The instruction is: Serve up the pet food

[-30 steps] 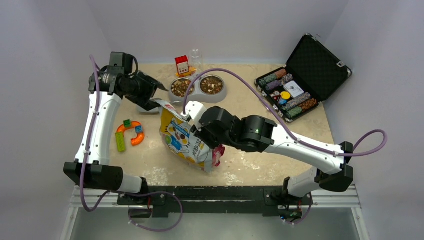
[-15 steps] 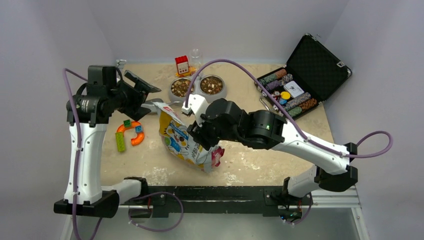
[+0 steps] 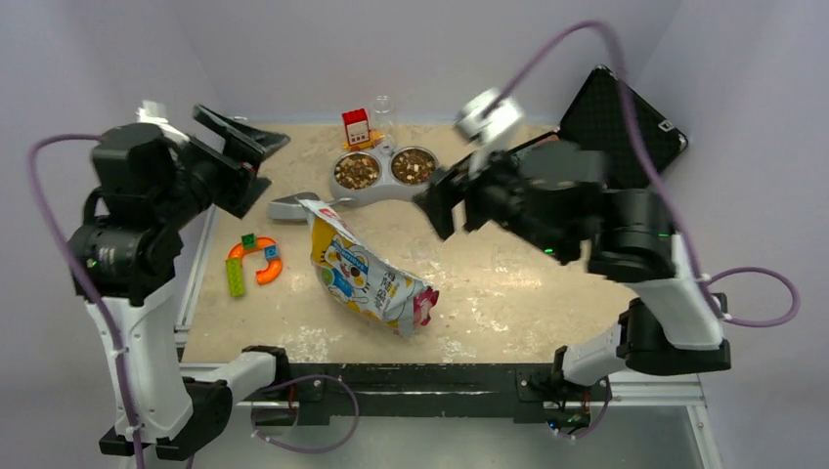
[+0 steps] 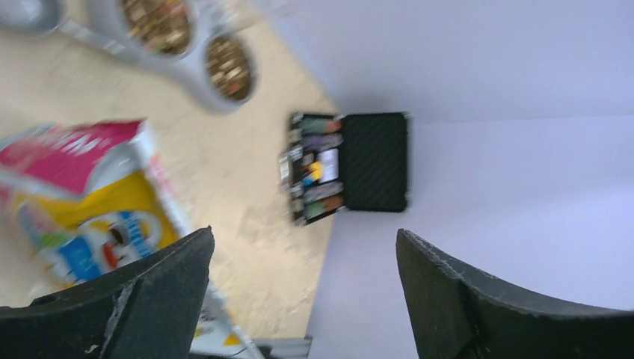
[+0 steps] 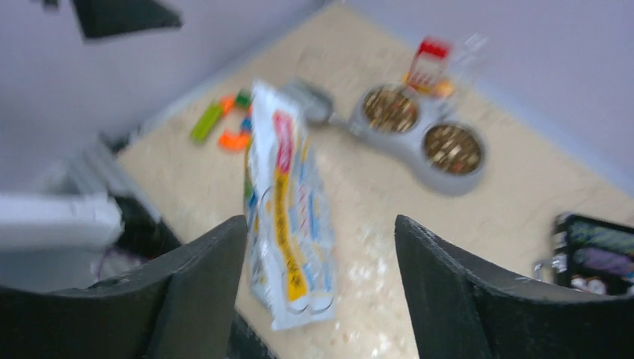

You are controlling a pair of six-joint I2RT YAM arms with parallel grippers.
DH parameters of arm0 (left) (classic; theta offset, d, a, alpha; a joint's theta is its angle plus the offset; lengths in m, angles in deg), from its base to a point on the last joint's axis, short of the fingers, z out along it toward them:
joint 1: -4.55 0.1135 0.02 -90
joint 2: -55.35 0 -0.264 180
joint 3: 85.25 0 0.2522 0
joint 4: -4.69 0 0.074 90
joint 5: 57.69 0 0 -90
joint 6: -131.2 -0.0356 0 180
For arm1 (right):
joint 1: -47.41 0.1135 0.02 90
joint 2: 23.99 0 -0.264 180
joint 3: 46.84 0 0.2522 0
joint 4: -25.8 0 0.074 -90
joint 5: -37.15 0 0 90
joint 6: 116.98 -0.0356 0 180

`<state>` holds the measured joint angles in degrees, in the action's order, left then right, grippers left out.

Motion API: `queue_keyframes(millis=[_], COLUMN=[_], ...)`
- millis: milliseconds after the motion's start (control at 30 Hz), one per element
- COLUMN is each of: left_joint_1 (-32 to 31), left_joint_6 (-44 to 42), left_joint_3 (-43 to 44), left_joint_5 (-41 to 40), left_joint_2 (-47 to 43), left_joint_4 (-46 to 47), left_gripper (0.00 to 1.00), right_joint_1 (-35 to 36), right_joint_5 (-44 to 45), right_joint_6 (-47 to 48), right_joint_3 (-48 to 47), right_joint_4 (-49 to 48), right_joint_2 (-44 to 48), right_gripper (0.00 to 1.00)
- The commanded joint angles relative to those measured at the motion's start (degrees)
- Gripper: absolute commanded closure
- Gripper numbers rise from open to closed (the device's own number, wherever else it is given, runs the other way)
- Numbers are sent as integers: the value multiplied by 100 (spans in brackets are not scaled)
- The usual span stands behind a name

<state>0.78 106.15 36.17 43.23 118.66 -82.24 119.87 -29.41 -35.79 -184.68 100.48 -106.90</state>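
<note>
Brown pet food (image 3: 357, 171) fills both bowls of a grey double feeder (image 3: 383, 187) at the back of the table; the right wrist view shows the pet food (image 5: 451, 148) too. A printed white-and-yellow bag (image 3: 367, 278) lies on its side mid-table, touched by nothing. A metal scoop (image 3: 291, 206) rests by its top end. My left gripper (image 3: 254, 159) hangs open high over the left edge, and its wrist view shows the left gripper (image 4: 303, 233) empty. My right gripper (image 3: 452, 208), raised to the right of the feeder, is open. Nothing lies between the right gripper (image 5: 320, 221) fingers.
An open black case of poker chips (image 4: 348, 164) sits at the back right, mostly behind my right arm in the top view. A small red-and-white carton (image 3: 356, 127) and a clear glass (image 3: 382, 109) stand behind the feeder. Toy bricks (image 3: 252, 262) lie at the left.
Both arms lifted up and away from the bag, left arm leftward, right arm back and right. Both grippers opened wider. The bag now lies free on the table.
</note>
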Motion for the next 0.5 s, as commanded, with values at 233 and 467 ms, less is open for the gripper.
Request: queue_keyframes(millis=[233, 467], left_joint_1=[25, 30], left_joint_6=[-1321, -1747], left_joint_3=[2601, 2239], left_joint_5=[-1593, -2386], left_joint_2=[-250, -574], left_joint_4=[1754, 1613], left_gripper=[1, 1], right_joint_1=[92, 92], right_joint_5=[4960, 5526], right_joint_6=[3663, 3635], right_joint_3=[1605, 2172], right_joint_4=[-5654, -5490], right_joint_2=[3340, 3809], right_gripper=[17, 15])
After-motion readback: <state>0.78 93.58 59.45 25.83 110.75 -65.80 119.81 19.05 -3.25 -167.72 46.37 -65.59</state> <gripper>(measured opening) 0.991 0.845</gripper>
